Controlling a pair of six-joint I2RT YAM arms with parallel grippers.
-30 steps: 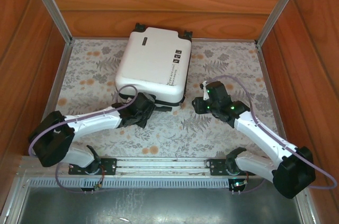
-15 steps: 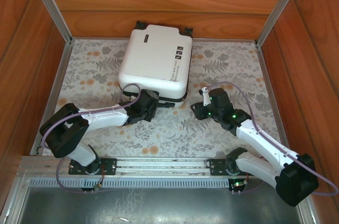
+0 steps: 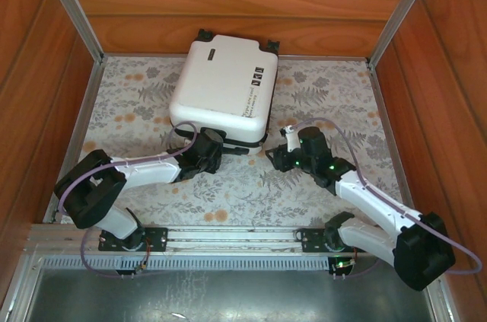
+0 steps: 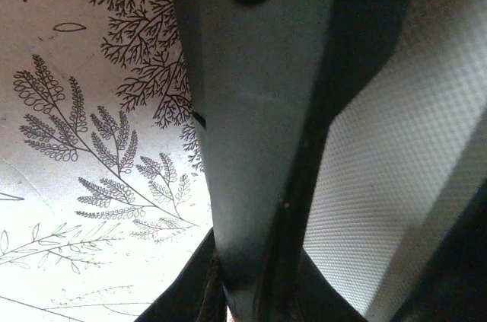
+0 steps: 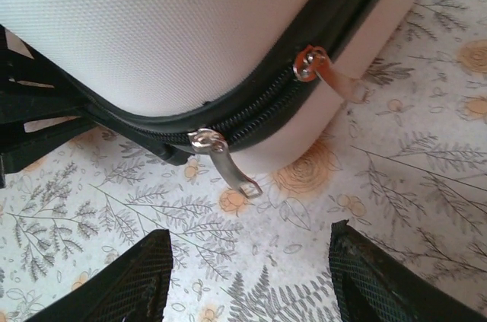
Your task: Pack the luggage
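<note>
The luggage (image 3: 223, 86), a textured white hard-shell case, lies flat and closed at the back of the table, wheels toward the far wall. My left gripper (image 3: 207, 151) is at its near edge, shut on the dark handle (image 4: 251, 147) that runs up between its jaws (image 4: 255, 291). The textured white shell (image 4: 388, 177) lies just right of the handle. My right gripper (image 3: 275, 156) stands open off the near right corner of the luggage (image 5: 152, 25). Its fingertips (image 5: 144, 276) are a little short of the black zipper line. Two metal zipper pulls (image 5: 227, 164) hang at that corner.
A floral cloth (image 3: 319, 86) covers the table. Wooden walls and aluminium posts (image 3: 72, 10) close in the left, right and back. A metal rail (image 3: 228, 234) with both arm bases runs along the near edge.
The luggage has slid a little toward the back wall with my left gripper on its near edge. My right gripper has moved left, closer to the luggage's near right corner.
</note>
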